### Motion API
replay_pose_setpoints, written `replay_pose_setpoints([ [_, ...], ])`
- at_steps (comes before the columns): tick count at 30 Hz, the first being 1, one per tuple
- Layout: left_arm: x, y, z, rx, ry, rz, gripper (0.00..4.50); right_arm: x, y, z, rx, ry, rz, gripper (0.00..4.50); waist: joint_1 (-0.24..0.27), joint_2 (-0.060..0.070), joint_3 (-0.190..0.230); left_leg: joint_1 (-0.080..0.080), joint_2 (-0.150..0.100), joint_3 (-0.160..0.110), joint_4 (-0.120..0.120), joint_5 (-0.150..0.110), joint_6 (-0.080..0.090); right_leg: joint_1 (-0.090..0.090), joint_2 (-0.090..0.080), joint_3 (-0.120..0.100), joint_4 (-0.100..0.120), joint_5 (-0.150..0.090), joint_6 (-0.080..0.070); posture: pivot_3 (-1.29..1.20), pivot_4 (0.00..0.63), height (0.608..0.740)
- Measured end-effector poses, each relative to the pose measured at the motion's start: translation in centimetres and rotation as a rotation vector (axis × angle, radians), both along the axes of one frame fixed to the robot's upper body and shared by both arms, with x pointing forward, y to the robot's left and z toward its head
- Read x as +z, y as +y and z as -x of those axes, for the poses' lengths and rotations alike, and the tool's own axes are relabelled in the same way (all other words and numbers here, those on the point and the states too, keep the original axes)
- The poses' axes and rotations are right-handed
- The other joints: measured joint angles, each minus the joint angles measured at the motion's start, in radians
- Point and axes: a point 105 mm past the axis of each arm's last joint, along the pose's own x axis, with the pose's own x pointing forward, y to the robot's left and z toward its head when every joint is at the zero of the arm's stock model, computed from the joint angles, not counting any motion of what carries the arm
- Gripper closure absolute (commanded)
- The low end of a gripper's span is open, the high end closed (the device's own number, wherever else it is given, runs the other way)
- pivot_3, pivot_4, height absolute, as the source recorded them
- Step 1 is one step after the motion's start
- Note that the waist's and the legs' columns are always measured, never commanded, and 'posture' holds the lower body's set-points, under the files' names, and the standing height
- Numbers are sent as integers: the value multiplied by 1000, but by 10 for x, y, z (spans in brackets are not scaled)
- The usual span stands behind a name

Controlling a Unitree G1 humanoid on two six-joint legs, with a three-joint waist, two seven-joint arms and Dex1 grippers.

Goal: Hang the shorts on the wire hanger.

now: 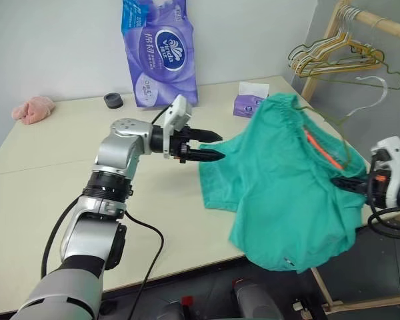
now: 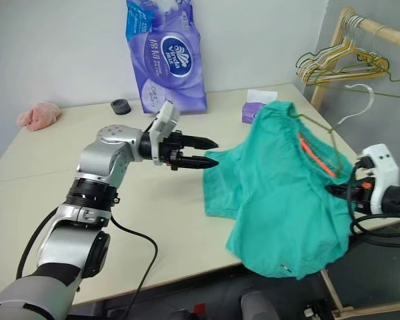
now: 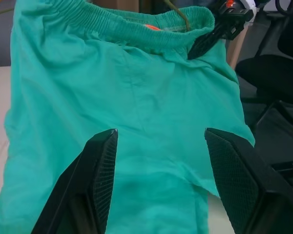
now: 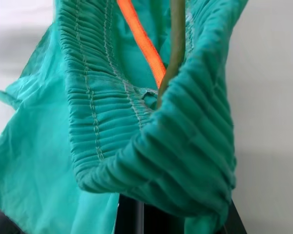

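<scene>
Currently, your item is the shorts (image 1: pixel 280 180): light, limp cloth that sags and folds wherever unsupported, unlikely to slip and in no way fragile. They hang over the right end of the table (image 1: pixel 47 180), one leg trailing on the tabletop, the other drooping past the near edge. Best hold: the gathered waistband, thick enough to pinch. Your right gripper (image 1: pixel 350 181) is clenched on that waistband at its near right end; your left gripper (image 1: pixel 207 147) is released, holding nothing, aimed at the cloth from just left of it. The waistband runs from far to near along the right, legs pointing left and down. The wire hanger (image 1: pixel 330 123) sits inside the waist opening, hook rising at the far right.
</scene>
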Motion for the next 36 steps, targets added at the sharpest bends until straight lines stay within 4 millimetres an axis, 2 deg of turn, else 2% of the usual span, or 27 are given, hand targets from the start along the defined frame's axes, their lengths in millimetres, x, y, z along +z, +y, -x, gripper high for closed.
replay_pose_setpoints([
  [3, 1, -15, 3, -30, -30, -13, 1500, 4, -20, 3, -115, -3, 19, 4500, -8, 0, 0, 1, 0, 1, -1, 0, 0, 0, 1, 1, 0, 0, 0, -378, 79, 740],
  [9, 4, -40, 9, -86, -71, -13, 1500, 4, -41, 14, -244, 42, -14, 4500, -21, 1, 1, 1, 1, 3, -2, 0, 0, 0, 2, 2, 0, 0, 1, -397, 93, 740],
  [14, 13, -70, 12, -100, -95, 23, 1500, 26, -68, 18, -362, 7, -7, 4500, -24, 3, 2, 1, 0, 7, -2, 0, 0, 0, 1, 3, -1, -1, 1, -410, 99, 740],
  [18, 24, -97, 13, -76, -139, 70, 1500, 38, -84, 19, -451, -32, 22, 4500, -36, 3, 2, 2, 0, 9, -2, -1, 2, 1, 2, 4, -2, -4, 6, -414, 104, 740],
  [23, 28, -111, 6, 18, -213, 95, 1500, 43, -101, 16, -583, -52, 72, 4500, -57, 5, 3, 4, 0, 12, -3, -3, 5, 1, 2, 7, -2, -5, 8, -410, 108, 740],
  [28, 32, -124, -2, 133, -262, 119, 1500, 54, -99, -1, -628, -82, 81, 4500, -75, 9, 5, 4, -1, 15, -3, -4, 7, 1, 1, 10, -2, -6, 10, -401, 111, 740],
  [31, 37, -134, 2, 146, -270, 151, 1500, 56, -98, -10, -638, -66, 102, 4500, -76, 9, 6, 4, -1, 16, -3, -5, 9, 1, 1, 10, -3, -6, 10, -398, 111, 740],
  [36, 48, -137, 9, 131, -298, 185, 1500, 55, -100, -20, -673, -24, 102, 4500, -76, 11, 9, 6, -1, 22, -4, -6, 9, 1, 1, 16, -2, -7, 11, -383, 113, 740],
])
